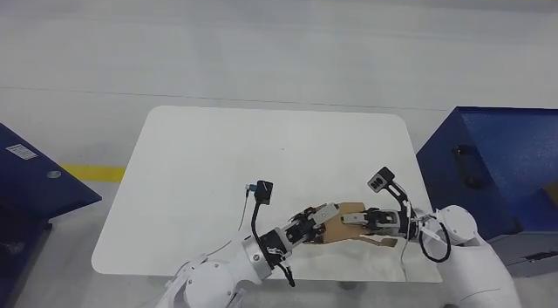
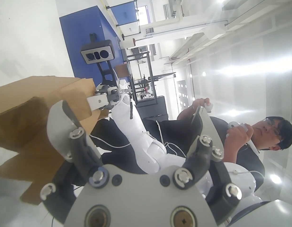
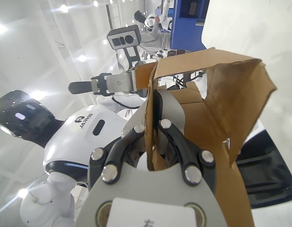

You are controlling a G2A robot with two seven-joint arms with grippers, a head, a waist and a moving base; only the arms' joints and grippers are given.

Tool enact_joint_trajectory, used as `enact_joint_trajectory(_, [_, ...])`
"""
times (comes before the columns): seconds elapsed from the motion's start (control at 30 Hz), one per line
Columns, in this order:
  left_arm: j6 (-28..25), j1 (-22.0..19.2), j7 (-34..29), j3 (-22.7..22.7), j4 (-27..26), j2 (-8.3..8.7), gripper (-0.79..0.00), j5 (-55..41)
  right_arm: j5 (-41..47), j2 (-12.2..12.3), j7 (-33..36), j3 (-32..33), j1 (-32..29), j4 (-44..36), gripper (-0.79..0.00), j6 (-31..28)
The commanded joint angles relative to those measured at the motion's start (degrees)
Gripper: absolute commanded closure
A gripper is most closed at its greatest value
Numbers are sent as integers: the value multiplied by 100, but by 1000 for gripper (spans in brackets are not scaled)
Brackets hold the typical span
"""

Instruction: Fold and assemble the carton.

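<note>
A brown cardboard carton (image 1: 347, 214), partly folded with loose flaps, is held up over the white table (image 1: 261, 160) near its front edge, between both arms. My right gripper (image 3: 156, 101) is shut on one upright wall of the carton (image 3: 231, 109), and in the top view it (image 1: 373, 219) grips the carton's right side. My left gripper (image 2: 131, 108) is open, fingers spread wide. One finger (image 2: 62, 121) rests against the carton's side (image 2: 30, 119). From above, the left gripper (image 1: 312, 223) sits at the carton's left end.
A blue bin (image 1: 497, 164) stands just off the table's right edge and another blue bin (image 1: 30, 181) off its left. The table's back and left parts are bare white surface.
</note>
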Motion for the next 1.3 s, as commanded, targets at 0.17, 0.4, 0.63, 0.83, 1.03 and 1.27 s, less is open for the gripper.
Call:
enact_joint_trajectory(0.17, [-78,481,146,-639,-512,99,-785,-136,972,25,258,-89,381,533,0,751])
enact_joint_trajectory(0.4, [470,530,-58,-793,-335,143,-785,-22,2030,142,258,-513,472,338,0,1221])
enact_joint_trajectory(0.63, [1002,249,-52,-449,-103,102,-785,394,2260,341,258,-789,422,104,0,1088])
enact_joint_trajectory(0.83, [1266,108,11,-383,112,73,-785,414,2535,484,258,-929,428,17,0,975])
enact_joint_trajectory(1.03, [1244,44,-4,-357,250,51,-785,309,2852,597,258,-972,437,-1,0,874])
enact_joint_trajectory(1.27, [1244,-62,11,-285,463,20,-785,278,3113,678,258,-1083,428,-49,0,786])
